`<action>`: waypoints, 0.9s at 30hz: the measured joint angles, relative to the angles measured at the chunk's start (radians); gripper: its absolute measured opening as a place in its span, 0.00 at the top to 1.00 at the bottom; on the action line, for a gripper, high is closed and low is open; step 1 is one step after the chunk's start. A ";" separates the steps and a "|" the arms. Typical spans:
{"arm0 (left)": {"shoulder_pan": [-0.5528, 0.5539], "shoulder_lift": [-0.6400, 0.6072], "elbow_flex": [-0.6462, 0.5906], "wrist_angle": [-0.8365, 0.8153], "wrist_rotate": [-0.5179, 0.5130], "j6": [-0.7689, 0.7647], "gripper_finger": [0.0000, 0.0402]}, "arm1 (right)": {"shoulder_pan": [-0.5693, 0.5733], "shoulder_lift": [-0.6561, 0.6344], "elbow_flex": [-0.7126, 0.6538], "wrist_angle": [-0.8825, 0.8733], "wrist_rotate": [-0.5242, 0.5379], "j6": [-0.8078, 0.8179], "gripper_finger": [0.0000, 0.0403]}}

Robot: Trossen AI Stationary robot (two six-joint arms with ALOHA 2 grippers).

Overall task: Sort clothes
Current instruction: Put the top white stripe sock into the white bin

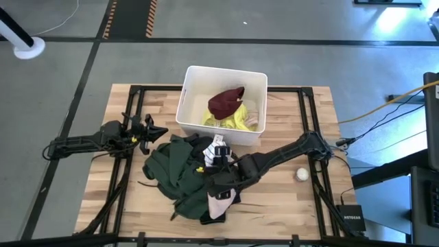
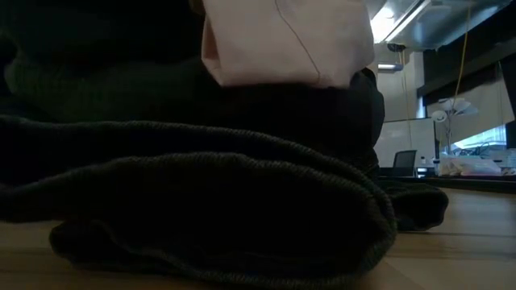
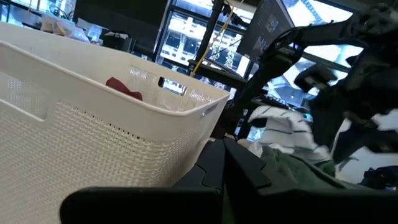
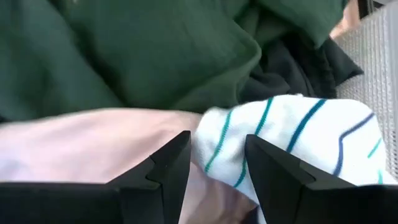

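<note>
Clothes [image 1: 182,175] lie heaped mid-table in the high view, near the white bin [image 1: 193,113] holding maroon and yellow pieces; the left gripper [image 1: 152,132] waits at the heap's left, its fingers hard to read. Low view shows only dark fabric and a pale pink garment [image 2: 282,40]. Right wrist shows the right gripper [image 4: 217,158] parted around a striped sock [image 4: 298,140]; best close squarely on that alone, leaving pink fabric

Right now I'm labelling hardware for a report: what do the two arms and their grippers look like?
Both arms are dark, slim and jointed. The left gripper has black fingers with small yellow markings just behind them. The right gripper shows two black, angular, wedge-shaped fingers. Thin dark cables run near the right arm's base.
</note>
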 joint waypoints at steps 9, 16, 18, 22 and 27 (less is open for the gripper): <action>0.000 0.000 0.000 -0.002 0.000 -0.003 1.00 | -0.004 0.039 0.000 -0.025 0.089 -0.014 0.65; 0.000 0.000 0.000 -0.009 0.000 0.001 1.00 | -0.003 0.038 0.059 -0.039 0.089 -0.014 0.97; 0.000 0.000 0.000 -0.016 0.000 0.001 1.00 | -0.003 0.038 0.099 -0.055 0.109 -0.014 0.95; 0.000 0.000 0.000 -0.022 0.000 0.001 1.00 | -0.003 0.016 0.156 -0.056 0.174 -0.016 0.93; 0.000 0.000 0.000 -0.022 0.000 0.001 1.00 | -0.011 -0.049 0.142 -0.058 0.226 -0.012 0.98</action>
